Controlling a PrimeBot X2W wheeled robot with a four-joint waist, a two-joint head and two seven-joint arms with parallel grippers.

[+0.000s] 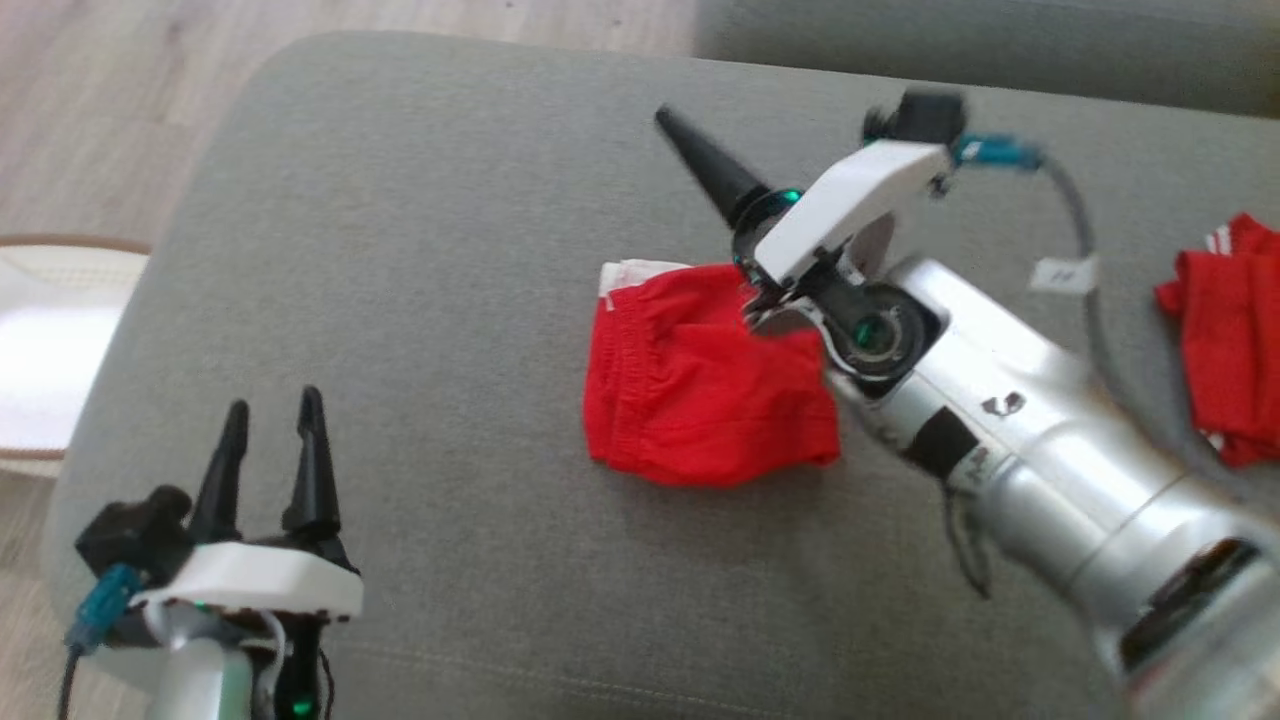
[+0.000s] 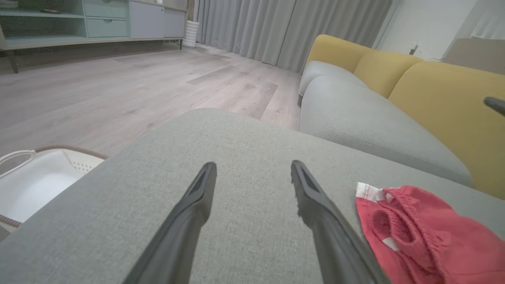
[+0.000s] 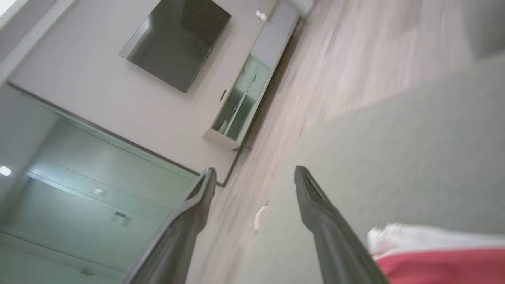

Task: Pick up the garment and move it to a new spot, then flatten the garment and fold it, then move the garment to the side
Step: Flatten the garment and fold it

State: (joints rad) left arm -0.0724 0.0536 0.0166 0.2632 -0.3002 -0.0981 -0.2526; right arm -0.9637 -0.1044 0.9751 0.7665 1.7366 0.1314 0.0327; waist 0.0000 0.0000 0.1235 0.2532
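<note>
Mid-cushion [image 1: 400, 250]: a red garment [image 1: 710, 375], folded into a compact, nearly square packet, lying flat. Slightly longer left to right than near to far, with the gathered waistband along its left edge and a white strip [image 1: 635, 275] at the far left corner.

Right jaws wide apart and holding nothing, poised at the packet's far right corner as seen from the head; touching the cloth or not, impossible to tell. One finger [image 1: 705, 165] pointing far and left, away past the garment. From the right wrist, garment [image 3: 438, 264] low and to the right of the fingers [image 3: 315, 205], none of it between them.

Left jaws also wide and empty, at the near left of the cushion, well apart from the garment. From the left wrist, garment [image 2: 418, 232] off to the right of the fingers [image 2: 311, 197].

Judging by the fold, probably only the move to the side left to do. Right arm plainly the nearer. Another red piece [image 1: 1225, 340] at the cushion's right edge; a white basket [image 1: 40, 350] on the floor off its left edge. For a pinch, likely best to tip the right fingers back down onto the packet's right edge and grip across all layers, so as not to spill the fold.
</note>
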